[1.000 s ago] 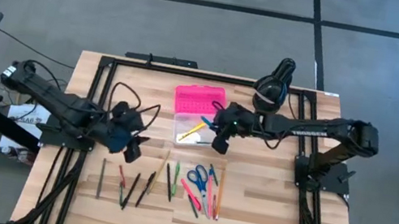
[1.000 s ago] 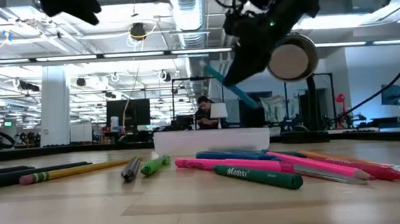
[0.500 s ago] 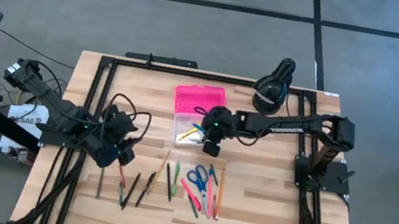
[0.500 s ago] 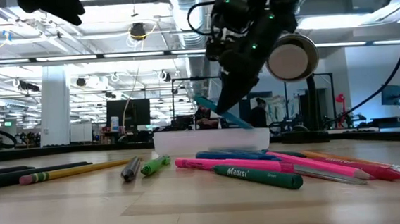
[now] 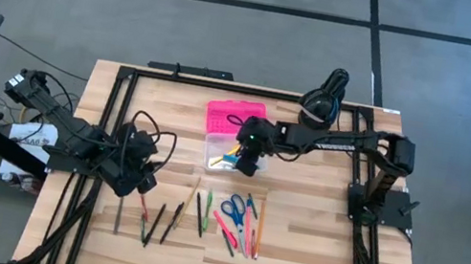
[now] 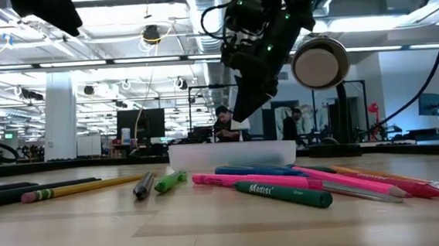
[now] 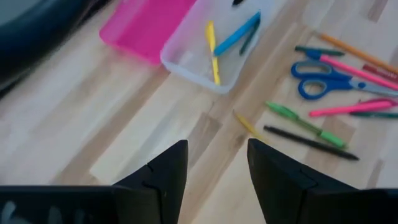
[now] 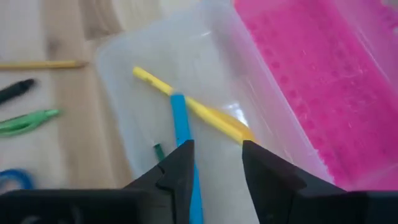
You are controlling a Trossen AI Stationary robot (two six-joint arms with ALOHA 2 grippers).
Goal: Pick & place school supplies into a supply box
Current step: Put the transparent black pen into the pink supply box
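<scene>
R gripper (image 5: 247, 160) hangs spread & empty over the supply box (image 5: 224, 152), blue pen (image 8: 183, 134) lying inside, while L gripper (image 5: 133, 175), also spread, sits nearer the loose pens (image 5: 159, 221), long axes running roughly front-to-back, just beside it.
</scene>
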